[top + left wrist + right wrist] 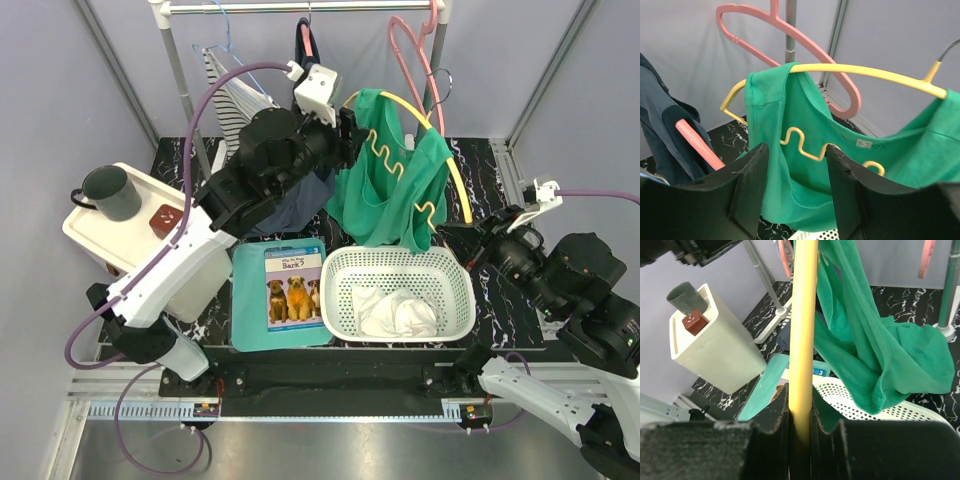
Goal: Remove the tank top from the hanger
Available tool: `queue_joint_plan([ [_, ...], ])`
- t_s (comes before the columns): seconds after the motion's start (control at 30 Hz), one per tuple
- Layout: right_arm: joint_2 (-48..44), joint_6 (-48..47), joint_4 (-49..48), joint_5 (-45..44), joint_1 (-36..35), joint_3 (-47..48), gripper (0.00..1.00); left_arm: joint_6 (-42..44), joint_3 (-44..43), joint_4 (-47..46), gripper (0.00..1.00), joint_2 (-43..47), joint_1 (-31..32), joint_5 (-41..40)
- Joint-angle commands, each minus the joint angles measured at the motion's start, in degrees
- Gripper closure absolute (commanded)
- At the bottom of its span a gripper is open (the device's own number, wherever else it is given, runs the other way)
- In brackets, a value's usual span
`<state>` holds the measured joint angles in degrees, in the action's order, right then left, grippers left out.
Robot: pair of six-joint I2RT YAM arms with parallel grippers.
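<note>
Standing at the near edge, I see a black marbled tabletop (480,160) shut in by pale lilac walls (60,100), with a clothes rail (300,7) across the back. A pink hanger (790,30), a striped garment (232,95) and a navy garment (660,120) hang from it. On the left sits a white box (85,235) carrying a grey cup (112,192) and a reddish block (164,219). A dog book (292,287) lies just beside a white basket (465,300) that holds pale cloth (398,312).

The green tank top (390,190) droops from a yellow hanger (804,315) above the basket's far rim. The right gripper (801,412) is clamped on the hanger's bar. The left gripper (797,149) faces the top's shoulder strap with its jaws apart; I cannot tell whether they touch the fabric.
</note>
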<state>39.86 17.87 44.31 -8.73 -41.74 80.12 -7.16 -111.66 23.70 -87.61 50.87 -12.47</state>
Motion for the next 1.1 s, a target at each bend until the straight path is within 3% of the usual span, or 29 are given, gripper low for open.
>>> queue_joint_plan([
  [0.0,-1.09,1.64,-6.0,3.19,-0.1,1.36,1.0,3.73,-1.2,-6.56,0.47,-0.89,-0.6,-2.74],
  [0.17,-1.89,2.87,-5.73,4.6,-0.28,0.66,1.0,5.57,-3.83,-7.36,0.48,-5.02,-0.95,-7.03],
  [0.4,-3.47,3.84,-4.68,5.65,-0.19,0.57,1.0,3.38,-7.34,-5.6,0.57,-8.89,-2.79,-6.34],
  [0.47,-3.73,4.28,-4.41,6.79,-0.19,0.48,1.0,3.55,-9.01,-5.6,0.64,-10.2,-3.14,-5.9],
  [0.5,-4.17,4.37,-3.89,6.97,-0.19,0.48,1.0,3.64,-10.15,-5.51,0.71,-10.64,-3.23,-5.73],
  [0.53,-4.52,4.54,-3.54,7.15,-0.28,0.48,1.0,3.82,-10.68,-5.25,0.88,-11.43,-3.24,-5.81],
  [0.6,-5.92,4.63,-1.88,6.71,-0.19,0.13,1.0,3.91,-11.3,-5.33,1.0,-11.61,-3.32,-6.6],
  [0.87,-15.75,5.34,6.83,3.19,-0.19,-3.74,1.0,4.52,-11.74,-5.51,1.0,-11.53,-4.73,-6.87],
  [1.07,-24.28,4.28,5.1,5.3,-0.19,-6.02,1.0,4.0,-12.01,-5.42,1.0,-12.4,-5.26,-5.99],
])
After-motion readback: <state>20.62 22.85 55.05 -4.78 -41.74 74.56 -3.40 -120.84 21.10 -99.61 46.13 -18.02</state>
